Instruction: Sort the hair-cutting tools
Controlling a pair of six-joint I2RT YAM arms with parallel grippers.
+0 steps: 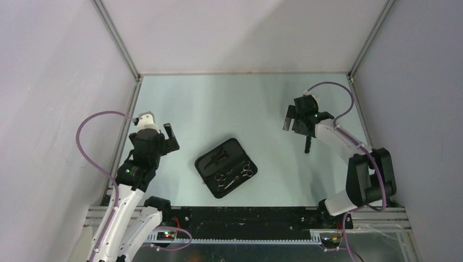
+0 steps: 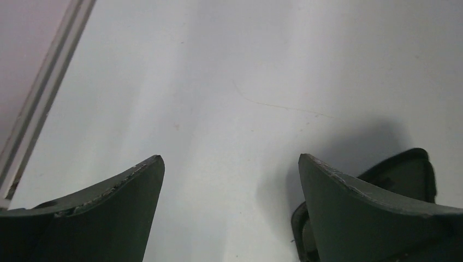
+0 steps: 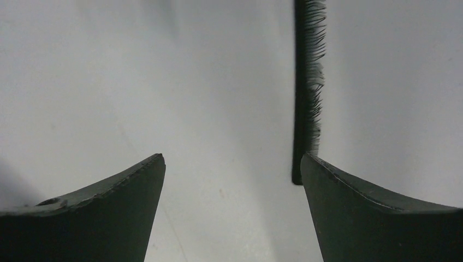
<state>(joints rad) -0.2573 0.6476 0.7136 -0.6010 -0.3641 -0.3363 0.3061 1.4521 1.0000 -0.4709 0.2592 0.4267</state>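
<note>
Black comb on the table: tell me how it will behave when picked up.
The comb looks slim, so probably light and fairly stiff. Lying flat on the smooth table, it likely won't roll but may slide if nudged. Its fine teeth probably flex.

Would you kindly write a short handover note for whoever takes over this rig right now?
Left gripper: open, empty, above bare table to the left of the case.
Right gripper: open, empty, close to the comb.
Things: the scissors and clips lie in the open case at the table's middle. The comb lies flat on the table to its right.
Done: nothing is in hand.
Left: probably the comb, the only tool outside the case.
</note>
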